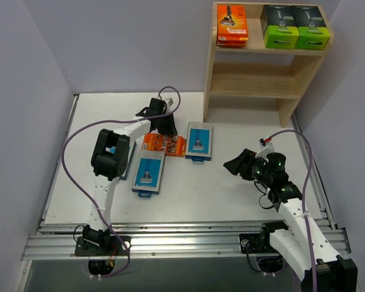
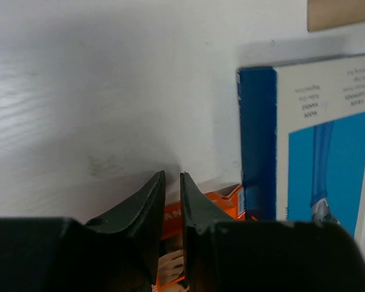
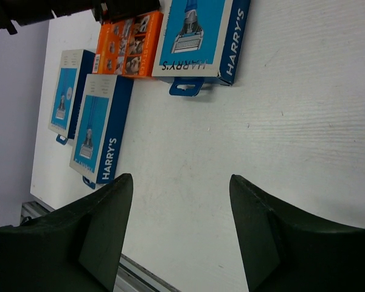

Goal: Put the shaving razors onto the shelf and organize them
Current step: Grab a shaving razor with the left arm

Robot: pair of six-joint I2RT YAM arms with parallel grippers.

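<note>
White worktop (image 1: 194,194) lies below the right arm's fingers (image 3: 103,231), nearest, spread wide and empty; beyond them three light-blue packs (image 1: 148,173) and one orange pack (image 1: 164,145) lie flat. The left arm's fingers (image 2: 146,207) stand nearly together at that orange pack's edge; whether they grip it cannot be told. Step in hand, as judged: pickup; next comes a firm pinch, then a slight shift and turn of the pack on the worktop, beside the blue packs.
</note>
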